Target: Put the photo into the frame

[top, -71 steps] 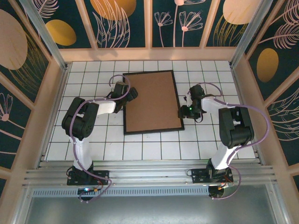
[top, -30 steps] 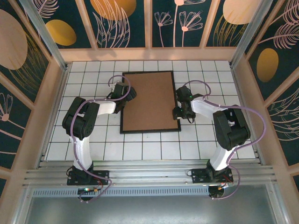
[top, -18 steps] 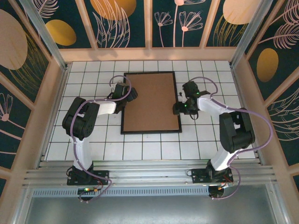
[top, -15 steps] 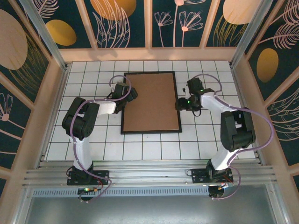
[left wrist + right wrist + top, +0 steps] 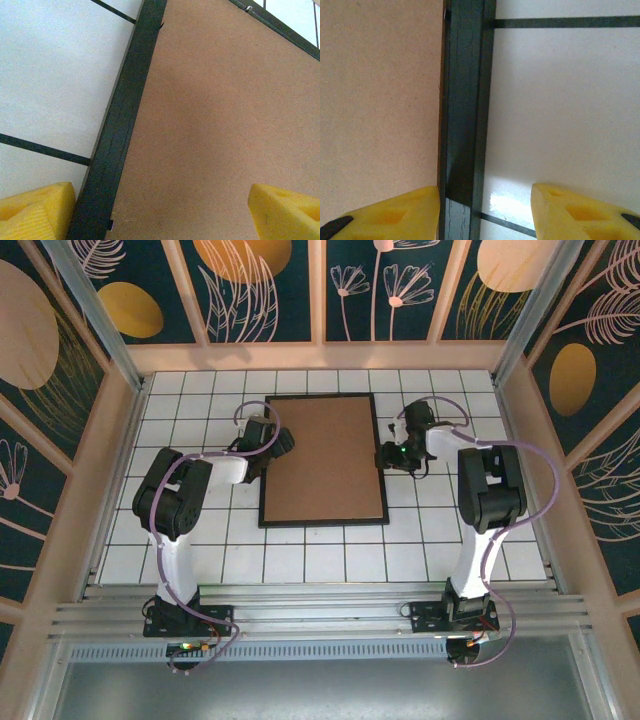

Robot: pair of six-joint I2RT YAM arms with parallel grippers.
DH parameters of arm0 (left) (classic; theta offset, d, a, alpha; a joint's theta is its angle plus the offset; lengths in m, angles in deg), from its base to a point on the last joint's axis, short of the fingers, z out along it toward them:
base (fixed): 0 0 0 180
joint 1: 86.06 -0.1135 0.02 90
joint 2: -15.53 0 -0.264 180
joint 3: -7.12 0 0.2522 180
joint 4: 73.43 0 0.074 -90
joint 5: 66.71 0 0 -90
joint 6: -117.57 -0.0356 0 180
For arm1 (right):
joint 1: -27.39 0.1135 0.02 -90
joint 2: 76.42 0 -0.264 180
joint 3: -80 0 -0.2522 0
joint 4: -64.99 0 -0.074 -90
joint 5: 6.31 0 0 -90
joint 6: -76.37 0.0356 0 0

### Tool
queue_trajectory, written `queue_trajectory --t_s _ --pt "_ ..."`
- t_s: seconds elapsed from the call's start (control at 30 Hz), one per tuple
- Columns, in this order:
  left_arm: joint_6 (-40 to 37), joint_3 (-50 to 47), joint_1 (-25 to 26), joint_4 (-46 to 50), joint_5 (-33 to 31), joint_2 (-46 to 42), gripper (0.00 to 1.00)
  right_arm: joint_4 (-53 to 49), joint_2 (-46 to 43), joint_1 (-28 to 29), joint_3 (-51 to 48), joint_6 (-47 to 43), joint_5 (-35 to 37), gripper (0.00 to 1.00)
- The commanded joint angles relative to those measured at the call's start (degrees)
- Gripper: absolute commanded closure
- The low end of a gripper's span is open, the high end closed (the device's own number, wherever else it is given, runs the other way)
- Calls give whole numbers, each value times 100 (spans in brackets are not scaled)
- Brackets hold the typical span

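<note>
The frame [image 5: 262, 462] lies flat on the tiled table, its narrow black rim around a plain brown backing board [image 5: 322, 458]. The photo is hidden. My left gripper [image 5: 272, 448] sits at the frame's left side, open wide, one yellow finger [image 5: 37, 210] outside the rim [image 5: 125, 120] and the other over the backing board [image 5: 215, 110]. My right gripper [image 5: 388, 455] is at the right side, open, straddling the rim [image 5: 465, 100]. Its left finger [image 5: 390, 212] is over the board edge and the other is over the white tile [image 5: 560, 100].
White tiles with dark grout [image 5: 440, 530] surround the frame. Wooden walls with patterned panels [image 5: 320, 355] close in the far and side edges. A small metal tab [image 5: 248, 8] sits on the frame's far rim.
The frame has turned from tilted to square with the tiles. My right gripper has moved along the right rim toward the far side and its jaws have narrowed. The left gripper has stayed put.
</note>
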Motion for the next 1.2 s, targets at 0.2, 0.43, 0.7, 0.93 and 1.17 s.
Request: queue_trajectory --t_s 0.2,0.43,0.7,0.93,1.17 --pt "21 41 42 325 444 40 11 -9 124 -118 104 -192 -170 53" --pt "21 45 44 308 507 53 11 -23 178 -63 -156 -259 -407 54" --pt "170 -3 64 120 868 122 11 366 171 89 -363 -159 -1207 54" --pt "288 -69 290 7 987 136 12 757 155 259 -387 83 -1719 53" --pt "405 -122 494 -80 1025 191 13 918 88 543 -540 337 -1379 53"
